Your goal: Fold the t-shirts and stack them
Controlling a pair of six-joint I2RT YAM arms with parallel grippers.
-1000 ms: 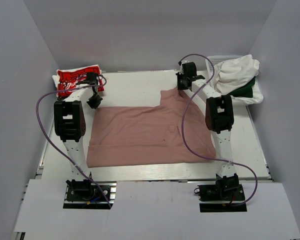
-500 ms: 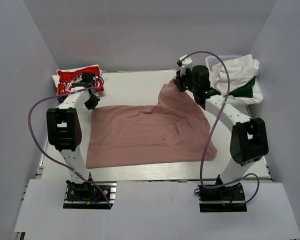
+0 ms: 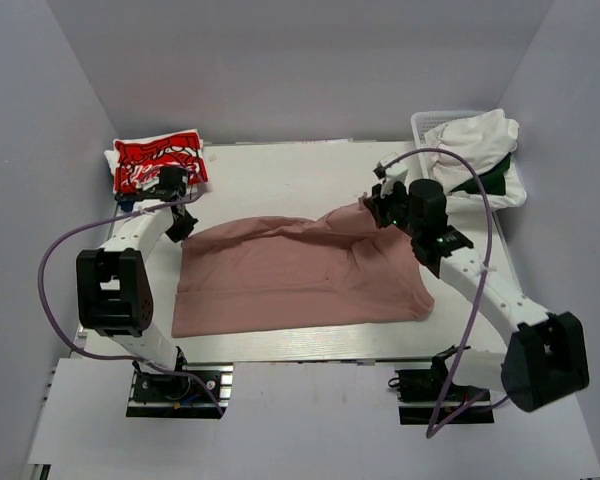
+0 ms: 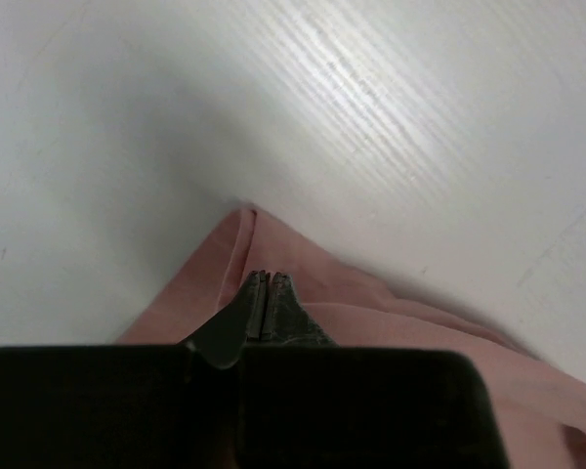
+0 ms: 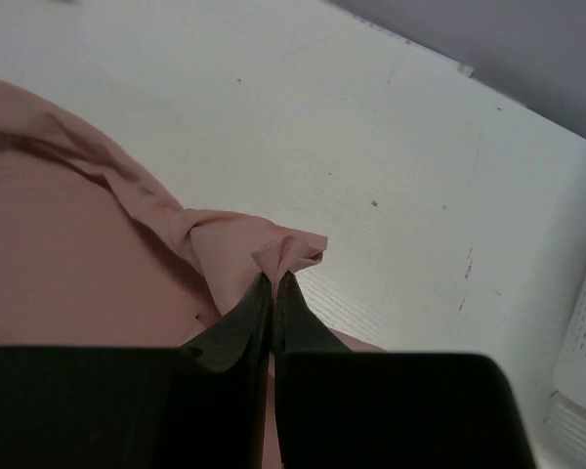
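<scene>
Pink cloth lay spread over the middle of the surface (image 3: 280, 175): the dusty-pink t-shirt (image 3: 290, 280), its near side already folded over and its far edge being lifted. The right gripper (image 5: 275, 278) had its jaws closed on a bunched far-right corner of that shirt, lifted off the surface and carried toward the near edge. The left gripper (image 4: 267, 278) sat at the shirt's far-left corner with its jaws pressed together, apparently pinching the hem there. At the far-left corner of the surface a red t-shirt (image 3: 155, 160) lay folded on something white. White t-shirts (image 3: 475, 140) and a dark green t-shirt (image 3: 490, 180) lay heaped unfolded in the basket (image 3: 425, 122) at the far-right corner. Assessment: one folded item stacked, next fold of the pink shirt in hand, basket contents outstanding.
</scene>
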